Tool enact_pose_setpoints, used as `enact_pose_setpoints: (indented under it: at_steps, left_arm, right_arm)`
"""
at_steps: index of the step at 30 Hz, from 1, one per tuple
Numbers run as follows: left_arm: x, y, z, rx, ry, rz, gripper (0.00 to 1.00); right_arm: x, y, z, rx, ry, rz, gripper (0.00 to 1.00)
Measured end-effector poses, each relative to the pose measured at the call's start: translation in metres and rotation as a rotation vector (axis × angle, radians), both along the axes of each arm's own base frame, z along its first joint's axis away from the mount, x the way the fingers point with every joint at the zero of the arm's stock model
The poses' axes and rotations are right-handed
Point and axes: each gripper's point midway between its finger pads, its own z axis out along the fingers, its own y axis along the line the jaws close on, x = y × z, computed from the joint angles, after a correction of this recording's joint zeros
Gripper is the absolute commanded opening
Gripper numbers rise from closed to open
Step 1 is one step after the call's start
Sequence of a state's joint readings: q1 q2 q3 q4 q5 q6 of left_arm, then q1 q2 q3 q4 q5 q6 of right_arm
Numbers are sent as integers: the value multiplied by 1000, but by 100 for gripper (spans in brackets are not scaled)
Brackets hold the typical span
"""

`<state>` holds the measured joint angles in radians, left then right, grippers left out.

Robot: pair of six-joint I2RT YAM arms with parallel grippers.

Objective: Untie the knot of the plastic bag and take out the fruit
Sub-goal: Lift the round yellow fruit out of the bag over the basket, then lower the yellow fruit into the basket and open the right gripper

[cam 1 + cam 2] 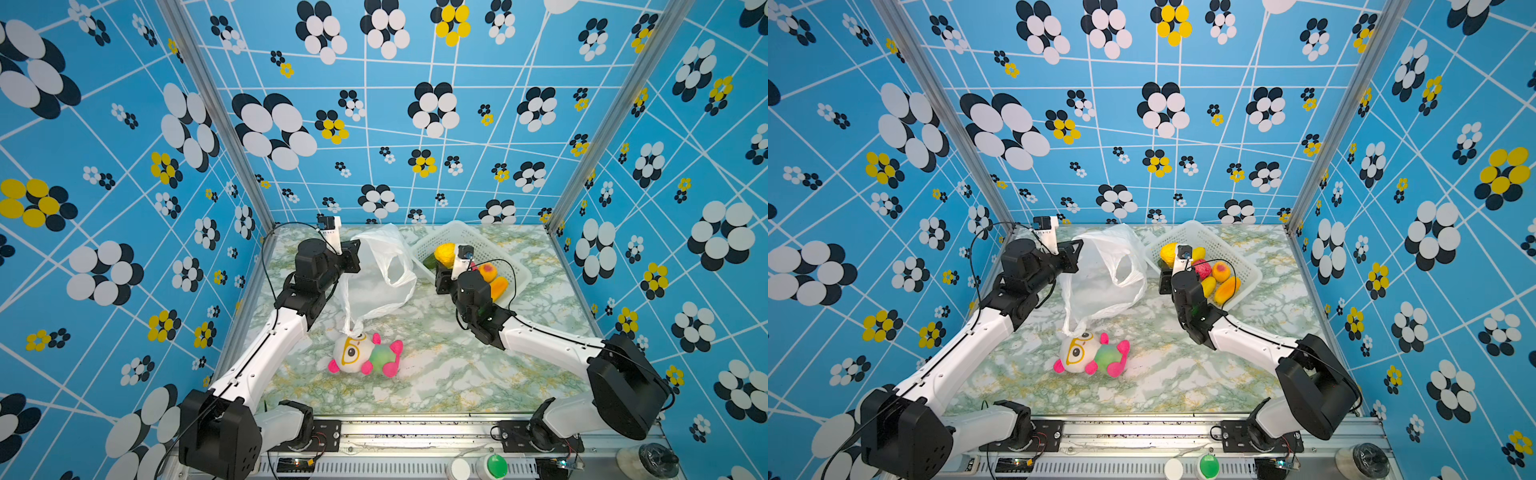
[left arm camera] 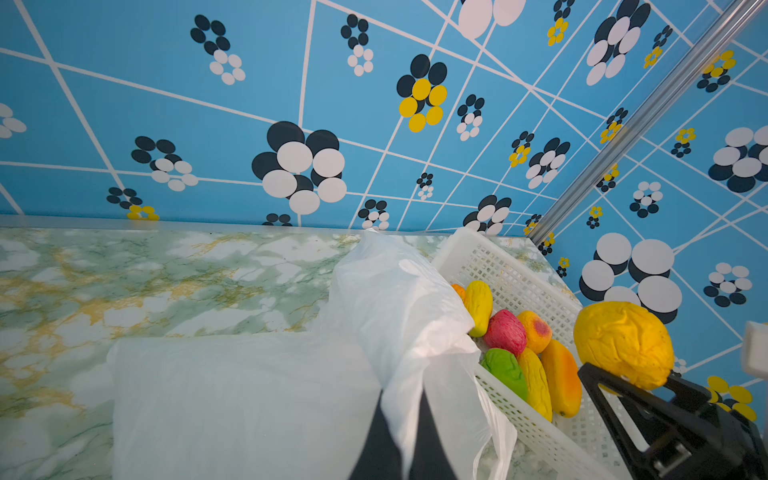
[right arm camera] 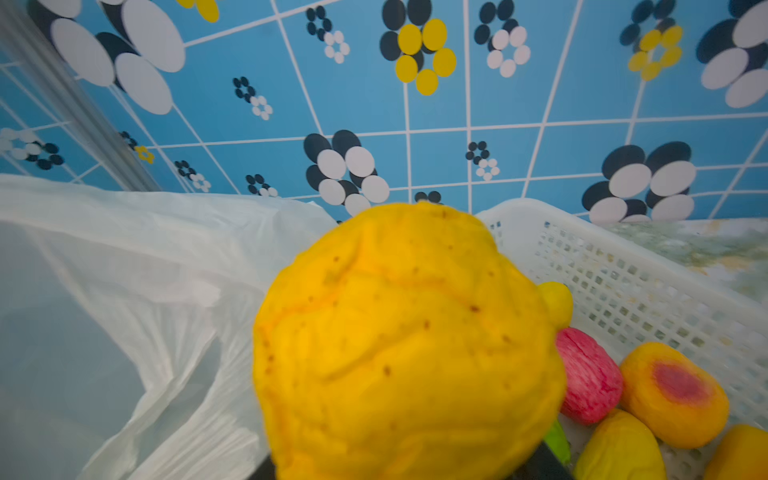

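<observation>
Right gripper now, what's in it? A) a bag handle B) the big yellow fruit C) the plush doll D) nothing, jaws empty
B: the right gripper is closed on the big yellow fruit, which fills the right wrist view next to the white basket.

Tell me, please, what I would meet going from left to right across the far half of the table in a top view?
First the left gripper → bag it grips → yellow fruit held by the right gripper → smaller fruits in the basket. The doll, nearer, overlaps the bag and is left out.
</observation>
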<state>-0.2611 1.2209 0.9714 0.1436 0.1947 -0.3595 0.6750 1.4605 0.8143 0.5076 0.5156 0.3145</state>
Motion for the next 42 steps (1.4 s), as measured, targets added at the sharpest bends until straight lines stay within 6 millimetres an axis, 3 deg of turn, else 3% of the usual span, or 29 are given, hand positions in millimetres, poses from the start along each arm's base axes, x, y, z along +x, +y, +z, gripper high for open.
enact_pose_setpoints:
  at_steps: [4,9,21,29,38,42]
  left_arm:
    - [0,0,0,0,0,0,0]
    - [0,0,0,0,1,0,0]
    - [0,0,0,-11,6,2,0]
    - [0,0,0,-13,7,3,0]
    - [0,1,0,-13,7,5,0]
    - [1,2,0,-13,7,7,0]
  right_arm:
    - [13,-28,-18,37,83,-96,28]
    - [37,-38,-38,58,188,-160,27]
    - [72,-9,-97,-7,432,-137,26]
    - [90,-7,-130,0,556,-135,27]
    - [91,-10,-139,20,595,-129,46]
    - [91,-10,-140,24,599,-132,67]
